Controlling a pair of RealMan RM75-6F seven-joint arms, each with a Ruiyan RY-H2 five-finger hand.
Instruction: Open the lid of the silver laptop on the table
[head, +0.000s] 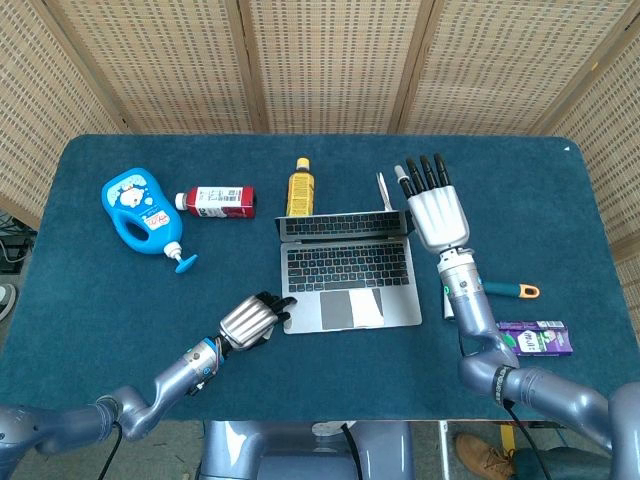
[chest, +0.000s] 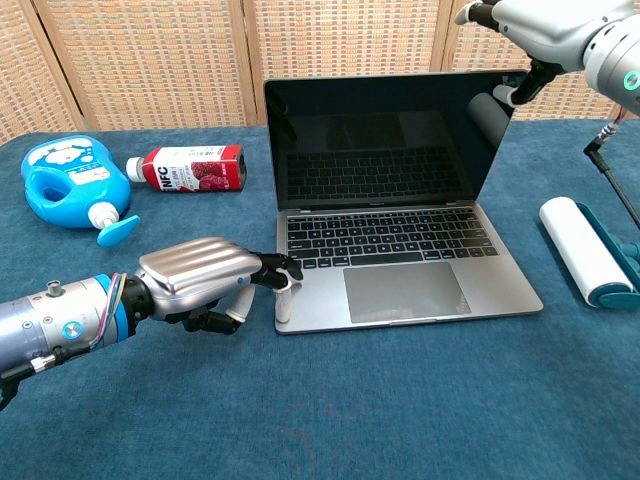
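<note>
The silver laptop (head: 347, 288) (chest: 405, 285) lies mid-table with its lid (head: 343, 225) (chest: 390, 140) raised past upright, dark screen facing me. My right hand (head: 435, 205) (chest: 545, 22) is at the lid's upper right corner, fingers stretched out straight, and its thumb (chest: 508, 93) touches the lid's edge. My left hand (head: 250, 320) (chest: 195, 280) sits on the table at the base's front left corner. Its fingers are curled, with the fingertips (chest: 283, 270) resting on that corner.
A blue detergent jug (head: 140, 212) (chest: 70, 180), a red bottle (head: 215, 200) (chest: 190, 167) and an orange bottle (head: 300, 185) lie behind and left of the laptop. A lint roller (head: 500, 290) (chest: 590, 250) and a purple carton (head: 535, 338) lie to the right. Wicker screens stand behind the table.
</note>
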